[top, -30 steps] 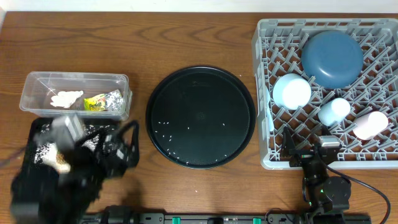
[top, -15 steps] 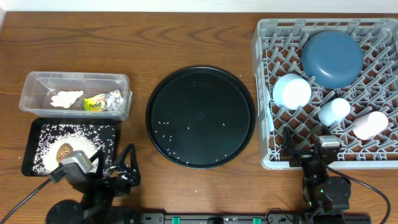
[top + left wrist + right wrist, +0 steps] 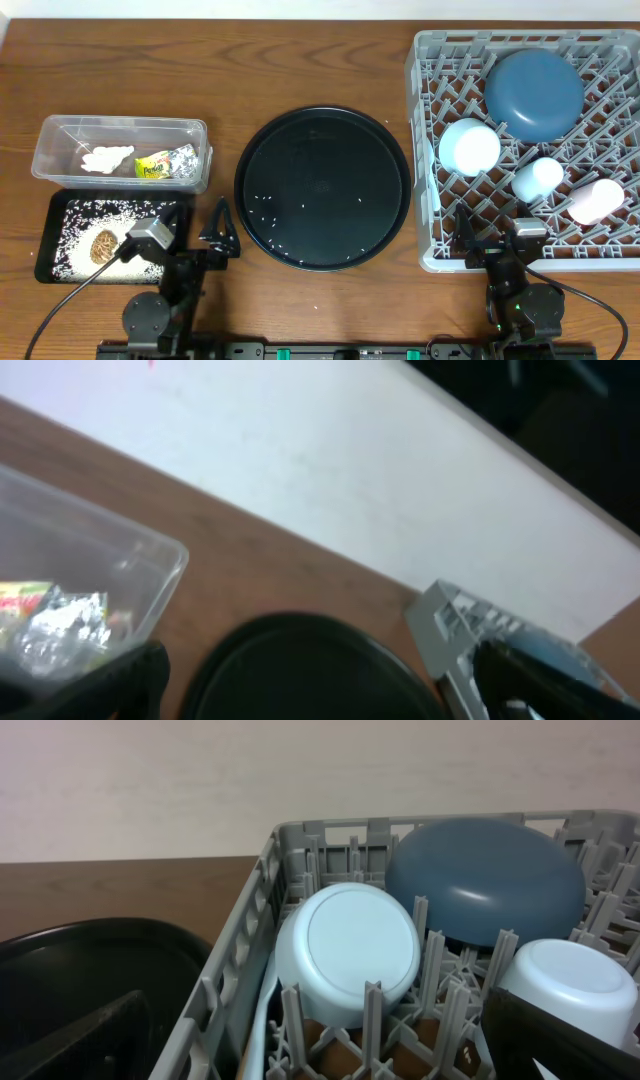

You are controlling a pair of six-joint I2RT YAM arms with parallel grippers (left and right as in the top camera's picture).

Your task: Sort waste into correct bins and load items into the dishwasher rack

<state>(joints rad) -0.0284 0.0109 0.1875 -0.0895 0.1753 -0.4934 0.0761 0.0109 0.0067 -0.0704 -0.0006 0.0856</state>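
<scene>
Overhead, the grey dishwasher rack (image 3: 450, 42) fills the right side of the table and already carries the dark-blue bowl (image 3: 535, 95), the pale-blue bowl (image 3: 469, 147), the light-blue cup (image 3: 537, 178) and the pink cup (image 3: 594, 201). A pale strip beside the pale-blue bowl in the right wrist view may be the white spoon; no chopstick can be made out.

The round black tray (image 3: 330, 150) sits in the middle, bare except for a few loose rice grains (image 3: 264, 200) scattered over its near-left part.

On the left, the clear tub (image 3: 120, 122) holds the white tissue (image 3: 106, 158), the yellow wrapper (image 3: 152, 168) and the silver foil (image 3: 183, 158). Touching its near side, the shallow black tray (image 3: 46, 240) holds the brown food piece (image 3: 103, 246) amid a heap of rice.

Both arms are raised at the front edge of the table. The left gripper (image 3: 222, 238) has its fingers spread wide and holds nothing; it sits between the shallow black tray and the round black tray. The right gripper (image 3: 470, 243) is likewise spread and empty, at the rack's near-left corner.

Judging by this layout, the stray grains are what remains. They lie just ahead and to the right of the left gripper, in a loose band running left to right. The left arm is clearly the nearer one, with the shallow black tray close on its other side.
</scene>
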